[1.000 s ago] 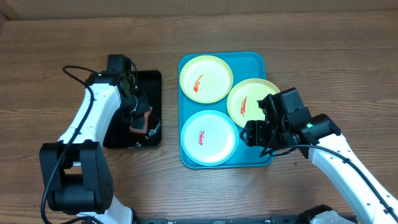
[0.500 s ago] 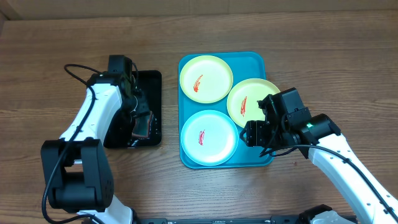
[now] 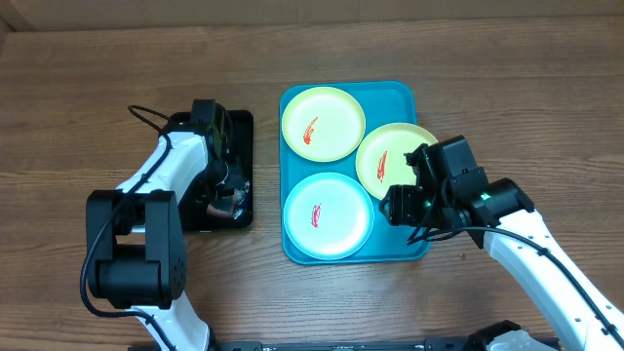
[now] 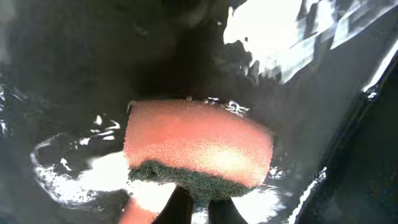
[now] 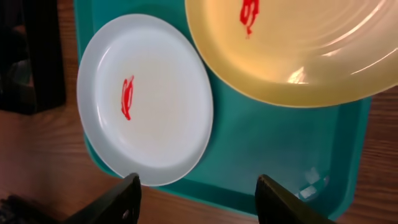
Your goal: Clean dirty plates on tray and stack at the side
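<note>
Place: a robotics lab bench, not a lived-in kitchen.
Machines: a white-and-black left arm (image 3: 156,180) and right arm (image 3: 536,239) share one table; a loose cable (image 3: 146,111) loops behind the left claw (image 3: 223,202).
Surface: bare wood-grain tabletop (image 3: 88,78).
Staged props: a turquoise tray (image 3: 402,96) of red-smeared plates (image 3: 327,214) lies beneath the right claw (image 3: 398,208); an orange sponge (image 4: 199,146) is pinched in the left claw, over a wet black tray (image 3: 244,127).

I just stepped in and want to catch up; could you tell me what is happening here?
The left gripper holds a sponge low in the wet black tray. The right gripper hangs open over the blue tray's near corner, touching nothing. The white plate and two yellow plates sit on that tray, each with a red smear, none cleaned yet.
</note>
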### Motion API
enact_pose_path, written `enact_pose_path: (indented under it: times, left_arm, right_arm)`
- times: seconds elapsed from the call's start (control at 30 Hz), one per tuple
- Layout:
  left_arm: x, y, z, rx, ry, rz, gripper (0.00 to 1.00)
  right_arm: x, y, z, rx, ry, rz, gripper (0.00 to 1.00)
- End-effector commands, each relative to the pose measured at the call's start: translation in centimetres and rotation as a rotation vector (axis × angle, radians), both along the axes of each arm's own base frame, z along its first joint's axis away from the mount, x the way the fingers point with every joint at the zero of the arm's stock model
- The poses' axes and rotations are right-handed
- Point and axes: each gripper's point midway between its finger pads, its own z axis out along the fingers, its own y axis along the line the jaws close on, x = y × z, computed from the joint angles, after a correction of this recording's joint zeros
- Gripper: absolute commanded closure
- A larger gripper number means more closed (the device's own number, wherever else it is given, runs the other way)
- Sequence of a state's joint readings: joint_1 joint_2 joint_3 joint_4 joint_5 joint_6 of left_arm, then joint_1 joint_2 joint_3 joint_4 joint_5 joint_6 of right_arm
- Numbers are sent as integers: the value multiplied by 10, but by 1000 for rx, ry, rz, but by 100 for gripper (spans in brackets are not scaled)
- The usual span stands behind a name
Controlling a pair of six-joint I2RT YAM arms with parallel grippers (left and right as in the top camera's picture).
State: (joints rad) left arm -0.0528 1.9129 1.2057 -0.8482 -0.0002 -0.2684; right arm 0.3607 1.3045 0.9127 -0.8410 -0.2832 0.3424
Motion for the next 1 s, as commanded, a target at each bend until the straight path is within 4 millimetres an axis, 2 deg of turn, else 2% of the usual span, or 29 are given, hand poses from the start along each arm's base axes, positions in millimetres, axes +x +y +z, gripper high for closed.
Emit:
enact_pose_path:
  times: [0.0, 0.2, 0.3, 0.43, 0.7, 0.97]
  left_arm:
    - [-10, -7, -7, -27, 74, 17, 96]
    - [3, -8, 39, -32, 23, 16, 96]
    - [9, -6, 65, -18, -18, 15, 96]
    - [14, -2, 93, 4, -69, 7, 96]
    - [5, -4, 122, -12, -107, -15, 96]
    - [-1, -17, 141, -68, -148, -58, 96]
  right_arm:
    - [14, -11, 9, -43, -52, -68, 43]
    - [21, -32, -1, -23, 24, -183, 55]
    - [17, -28, -9, 24, 65, -100, 56]
    - [12, -24, -31, 17, 148, -58, 60]
    - [7, 1, -65, -2, 215, 43, 61]
    - [11, 14, -81, 24, 217, 102, 60]
